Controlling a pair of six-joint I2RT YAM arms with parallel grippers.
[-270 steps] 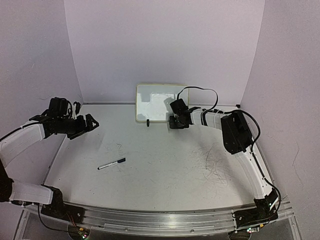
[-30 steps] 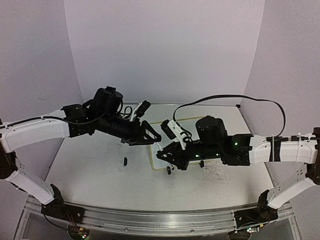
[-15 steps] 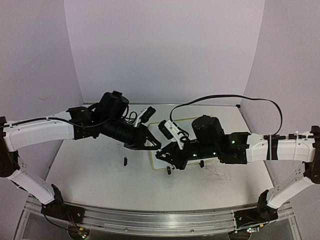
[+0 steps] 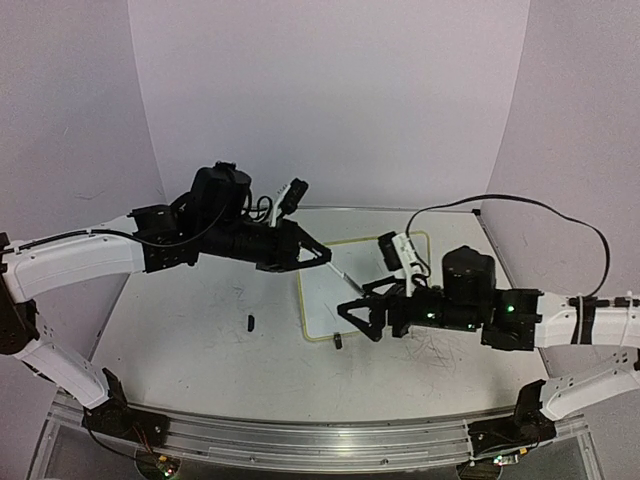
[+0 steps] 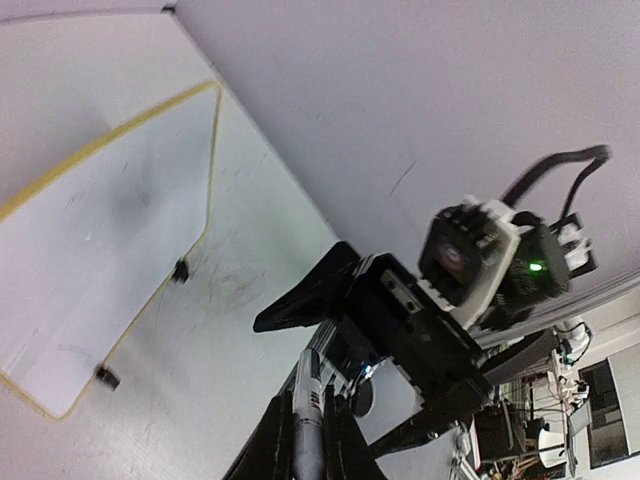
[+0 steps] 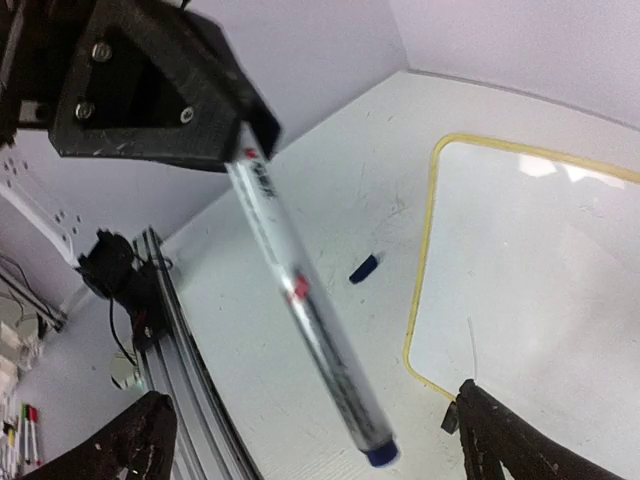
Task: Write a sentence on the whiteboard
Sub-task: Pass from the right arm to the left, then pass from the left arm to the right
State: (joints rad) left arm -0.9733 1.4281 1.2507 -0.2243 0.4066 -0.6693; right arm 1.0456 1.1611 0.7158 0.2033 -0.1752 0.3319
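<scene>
- Nearest to me on the table [image 4: 190,345], a small dark cap [image 4: 250,322] lies by itself, left of the board.
- The right gripper [image 4: 358,320] hovers over the near edge of the board, its fingers spread wide and gripping nothing.
- The whiteboard [image 4: 322,300] lies flat on the table between the two arms. One black foot [image 4: 338,342] shows at its near corner. I can't make out any writing on it.
- The marker [image 6: 300,300] slants down over the board, its blue end pointing into the gap between my right fingers. It touches neither finger.
- Farther back, the left gripper [image 4: 318,256] is clenched around the marker's upper end, raised above the board's left side.
</scene>
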